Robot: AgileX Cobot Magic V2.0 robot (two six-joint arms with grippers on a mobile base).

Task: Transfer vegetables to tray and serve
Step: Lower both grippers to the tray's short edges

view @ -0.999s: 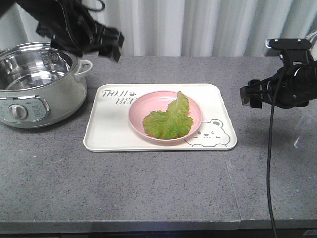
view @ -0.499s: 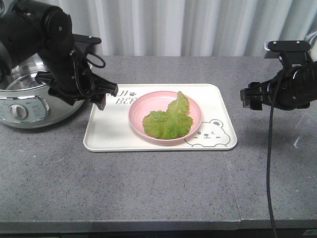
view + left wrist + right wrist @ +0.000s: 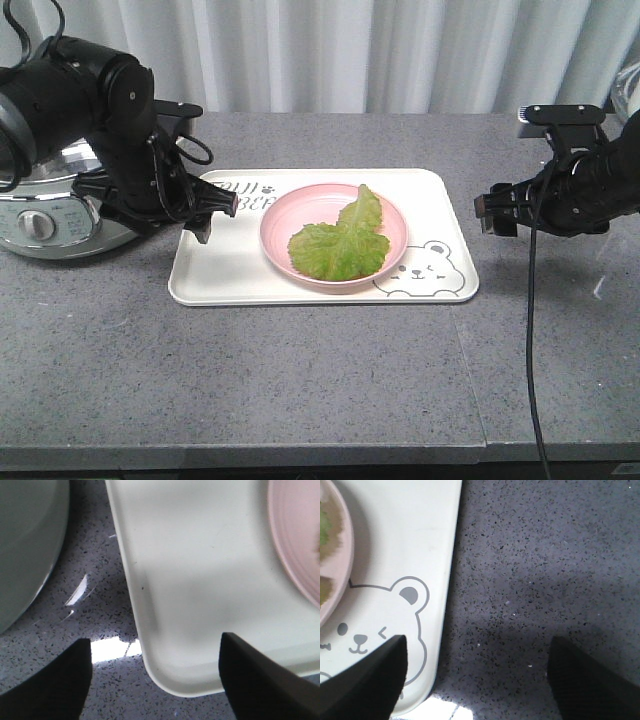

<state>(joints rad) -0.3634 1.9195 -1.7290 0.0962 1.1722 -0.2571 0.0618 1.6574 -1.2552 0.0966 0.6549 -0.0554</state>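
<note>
As crinkled vegetables (image 3: 340,245) fill a round plate (image 3: 285,210) — left gripper (image 3: 218,219), right gripper (image 3: 488,213): jaws wide

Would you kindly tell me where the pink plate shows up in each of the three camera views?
Front view: the pink plate sits at centre, on the tray.
Left wrist view: only its edge, at the upper right.
Right wrist view: a slice along the upper left edge.
Shared landmark: the tray's cream rim, visible in all three.
</note>
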